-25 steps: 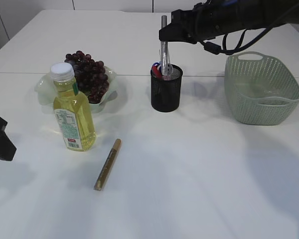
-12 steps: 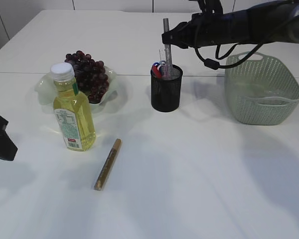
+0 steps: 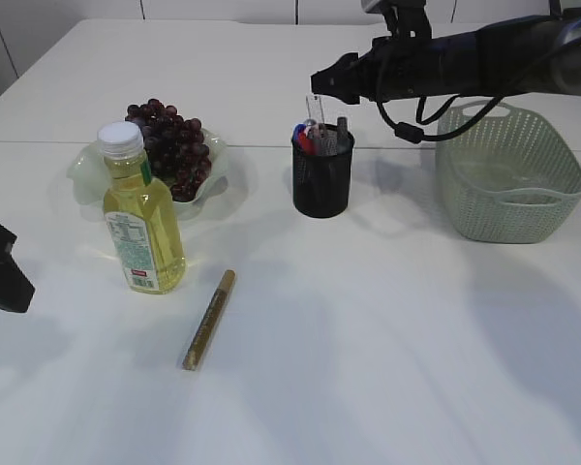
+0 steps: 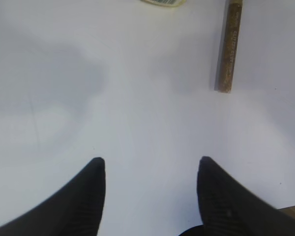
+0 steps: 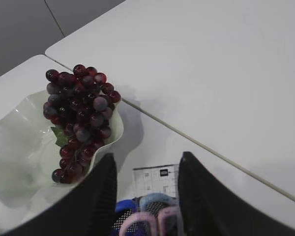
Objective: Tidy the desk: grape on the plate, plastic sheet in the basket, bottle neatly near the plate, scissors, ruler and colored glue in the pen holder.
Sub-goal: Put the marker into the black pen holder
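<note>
My right gripper [image 3: 321, 83] hangs open just above the black mesh pen holder [image 3: 322, 179], with nothing between its fingers. A grey glue stick [image 3: 342, 130], the clear ruler [image 3: 313, 107] and the scissors' coloured handles [image 3: 304, 132] stand in the holder. The right wrist view shows the open gripper [image 5: 147, 158] over the ruler [image 5: 157, 181] and scissors [image 5: 147, 222]. Grapes [image 3: 169, 145] lie on the pale plate [image 3: 85, 172]. The oil bottle [image 3: 141, 218] stands upright in front of the plate. A gold glue stick [image 3: 209, 320] lies on the table. My left gripper [image 4: 150, 163] is open and well above bare table. I cannot make out the plastic sheet.
A green basket [image 3: 508, 174] stands right of the pen holder, under the right arm. In the left wrist view the gold glue stick [image 4: 229, 46] lies ahead and to the right. The left gripper [image 3: 2, 269] sits at the table's far left edge.
The right gripper held the grey glue stick upright over the pen holder, then opened; the stick dropped into the holder. The left arm has not moved.
</note>
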Robot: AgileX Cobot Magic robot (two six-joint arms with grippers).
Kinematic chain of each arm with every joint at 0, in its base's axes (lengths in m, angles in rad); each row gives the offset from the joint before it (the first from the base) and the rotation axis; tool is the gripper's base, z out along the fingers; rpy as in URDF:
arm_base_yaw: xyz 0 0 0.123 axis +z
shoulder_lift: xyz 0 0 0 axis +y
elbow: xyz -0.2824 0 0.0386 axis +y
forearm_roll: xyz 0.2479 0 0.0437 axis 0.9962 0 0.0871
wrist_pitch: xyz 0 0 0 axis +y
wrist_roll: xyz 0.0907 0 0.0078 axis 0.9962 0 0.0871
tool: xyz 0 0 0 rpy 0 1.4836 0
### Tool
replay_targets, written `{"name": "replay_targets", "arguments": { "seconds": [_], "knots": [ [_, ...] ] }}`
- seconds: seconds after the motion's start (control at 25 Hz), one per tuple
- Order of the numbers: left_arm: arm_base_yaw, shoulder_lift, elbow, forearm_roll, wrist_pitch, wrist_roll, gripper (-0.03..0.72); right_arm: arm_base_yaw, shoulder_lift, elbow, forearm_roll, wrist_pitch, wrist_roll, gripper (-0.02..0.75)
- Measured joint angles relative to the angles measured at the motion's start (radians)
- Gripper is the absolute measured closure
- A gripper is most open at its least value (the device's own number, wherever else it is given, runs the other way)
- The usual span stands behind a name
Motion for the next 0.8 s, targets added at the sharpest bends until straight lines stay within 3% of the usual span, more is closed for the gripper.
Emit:
{"name": "replay_targets", "arguments": {
  "seconds": [0.2,0.32,0.48,0.64,0.8],
  "knots": [
    [0.0,0.0,0.0,-0.001,0.0,0.0,0.253,0.0,-0.004,0.0,-0.017,0.034,0.052,0.365],
    [0.0,0.0,0.0,-0.001,0.0,0.0,0.253,0.0,-0.04,0.0,-0.136,0.05,0.196,0.363],
    [0.0,0.0,0.0,-0.001,-0.004,0.0,0.253,0.0,-0.134,0.0,-0.469,0.114,0.551,0.363],
    [0.0,0.0,0.0,-0.004,-0.008,0.0,0.254,0.002,-0.226,0.0,-0.801,0.322,0.901,0.363],
    [0.0,0.0,0.0,-0.026,-0.012,0.0,0.253,0.008,-0.294,0.0,-0.991,0.49,1.122,0.379]
  ]
}}
